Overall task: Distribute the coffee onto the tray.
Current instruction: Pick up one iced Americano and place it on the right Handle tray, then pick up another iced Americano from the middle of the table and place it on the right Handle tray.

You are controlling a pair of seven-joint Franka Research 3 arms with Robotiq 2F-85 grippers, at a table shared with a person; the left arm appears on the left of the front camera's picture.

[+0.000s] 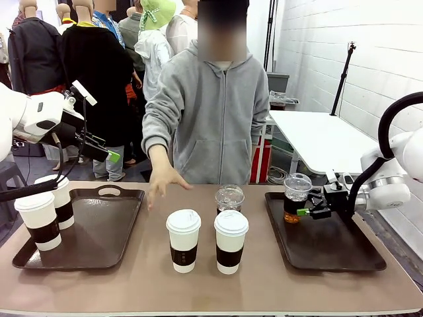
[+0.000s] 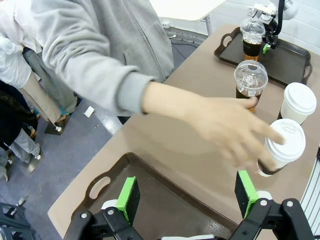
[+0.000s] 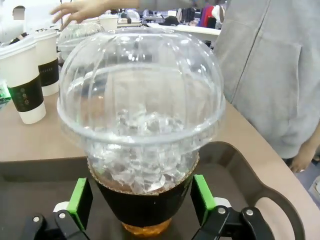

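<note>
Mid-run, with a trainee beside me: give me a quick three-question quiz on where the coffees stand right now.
1. True or false: the left tray holds two white cups.
2. How many cups stand on the table between the trays? A one, B three, C five.
3. Fill in: the right gripper flanks an iced coffee standing on the ___ tray.
Key: 1 true; 2 B; 3 right tray.

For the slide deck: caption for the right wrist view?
Open right gripper straddles dome-lidded iced coffee standing on dark tray.
</note>
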